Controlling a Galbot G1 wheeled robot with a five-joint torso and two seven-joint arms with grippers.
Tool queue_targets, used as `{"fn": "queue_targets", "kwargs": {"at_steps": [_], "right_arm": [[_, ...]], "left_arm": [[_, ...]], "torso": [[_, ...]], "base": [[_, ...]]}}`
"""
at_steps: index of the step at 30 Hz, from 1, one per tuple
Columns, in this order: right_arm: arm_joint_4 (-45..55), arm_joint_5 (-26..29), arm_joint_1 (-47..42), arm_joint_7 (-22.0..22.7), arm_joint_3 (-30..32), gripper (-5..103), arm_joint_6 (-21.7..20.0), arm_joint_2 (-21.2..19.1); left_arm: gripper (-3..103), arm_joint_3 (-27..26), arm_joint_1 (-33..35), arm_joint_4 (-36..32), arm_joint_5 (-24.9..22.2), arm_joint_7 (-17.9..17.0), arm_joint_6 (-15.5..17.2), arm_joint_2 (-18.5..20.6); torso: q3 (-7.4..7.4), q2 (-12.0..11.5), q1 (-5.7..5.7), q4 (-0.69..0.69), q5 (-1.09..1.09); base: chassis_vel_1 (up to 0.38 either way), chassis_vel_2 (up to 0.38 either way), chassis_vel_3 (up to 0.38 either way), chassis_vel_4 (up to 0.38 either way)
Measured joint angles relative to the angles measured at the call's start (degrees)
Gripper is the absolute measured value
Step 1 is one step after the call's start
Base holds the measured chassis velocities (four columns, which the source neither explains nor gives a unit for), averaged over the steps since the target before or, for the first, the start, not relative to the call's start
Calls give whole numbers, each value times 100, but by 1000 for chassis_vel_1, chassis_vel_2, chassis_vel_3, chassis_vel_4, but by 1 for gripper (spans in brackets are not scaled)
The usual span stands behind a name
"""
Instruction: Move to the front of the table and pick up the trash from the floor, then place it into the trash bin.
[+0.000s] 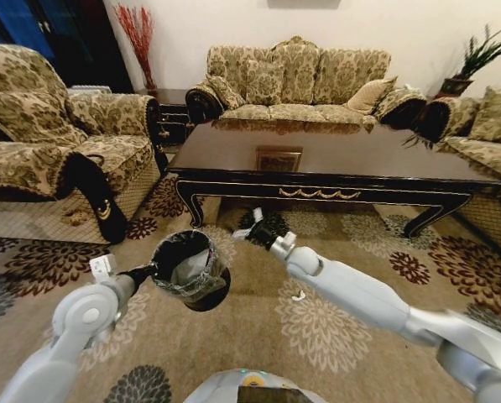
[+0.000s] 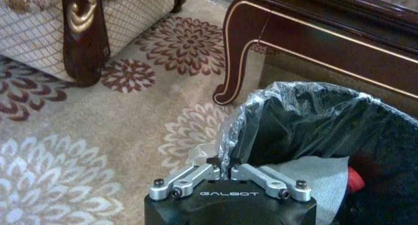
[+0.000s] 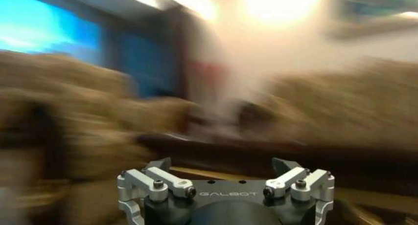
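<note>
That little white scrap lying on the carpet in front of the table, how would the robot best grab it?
The white scrap lies flat on the open floor, beside the right forearm, nothing crowding it. Coming straight down from above looks best, pinching across its narrow width, since no edge stands up to catch from the side. The right end effector is open and free; the left end effector holds the trash bin.

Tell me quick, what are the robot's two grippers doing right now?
Left gripper: shut on the trash bin, pinching its bag-lined rim and holding it up off the floor.
Right gripper: open, holding nothing.
</note>
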Motion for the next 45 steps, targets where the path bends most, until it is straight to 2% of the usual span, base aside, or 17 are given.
{"fn": "queue_targets", "kwargs": {"at_steps": [1, 2, 3, 4, 5, 6, 8, 14, 16, 18, 19, 24, 35, 45], "right_arm": [[-1, 215, -126, 685, 136, 100, -421, 11], [-1, 215, -126, 685, 136, 100, -421, 11], [5, 570, -233, 1373, 245, 100, -928, 32], [6, 1244, -377, 2233, 405, 100, -1582, 81], [-26, 1788, -521, 2758, 578, 100, -1961, 143], [-26, 1788, -521, 2758, 578, 100, -1961, 143], [-289, 2529, -869, 3329, 979, 100, -2380, 320], [-934, 2793, -1381, 3526, 1543, 100, -2746, 750], [-1256, 2847, -1607, 3562, 1812, 100, -2896, 1087], [-1324, 2869, -1659, 3565, 1886, 100, -2941, 1183], [-1467, 2906, -1768, 3581, 2056, 100, -3066, 1397], [-1839, 2893, -1918, 3582, 2293, 100, -3310, 1775], [-2583, 2549, -1873, 3531, 2545, 100, -3367, 2084], [-3128, 2275, -2018, 3454, 3048, 100, -3363, 2331]], "left_arm": [[3, -39, 24, -22, -18, -1, 0, 42], [3, -39, 24, -22, -18, -1, 0, 42], [3, -70, 52, -51, -36, -3, 0, 82], [3, -100, 91, -101, -52, -10, 0, 127], [3, -110, 114, -143, -61, -15, 0, 159], [3, -110, 114, -143, -61, -15, 0, 159], [3, -104, 119, -186, -78, -23, 1, 215], [3, -108, 155, -221, -80, -34, 5, 255], [3, -123, 193, -250, -76, -41, 6, 212], [3, -124, 202, -258, -74, -41, 6, 197], [3, -124, 223, -278, -61, -43, 8, 150], [3, -128, 244, -299, -38, -49, 10, 88], [3, -163, 310, -365, -12, -55, 12, 39], [3, -248, 468, -506, 29, -59, 12, 27]], "torso": [[0, 0, 0, -1, 0], [0, 0, 0, -1, 0], [0, 0, 0, -1, 2], [1, 0, 0, -1, 2], [0, 0, 0, 0, 0], [0, 0, 0, 0, 0], [0, 0, 0, 0, 2], [1, 0, 0, -2, 1], [0, 0, 0, 0, 1], [0, 0, 0, 0, 1], [0, 0, 0, 1, 0], [0, 0, 0, -1, -1], [1, 0, 0, -1, 0], [1, 0, 0, -1, 1]], "base": [[0, 0, 0, 0], [0, 0, 0, 0], [0, 0, 0, 0], [0, 0, 0, 0], [0, 0, 0, 0], [0, 0, 0, 0], [0, 0, 0, 0], [0, 0, 0, 0], [0, 0, 0, 0], [0, 0, 0, 0], [0, 0, 0, 0], [0, 0, 0, 0], [0, 0, 0, 0], [0, 0, 0, 0]]}}
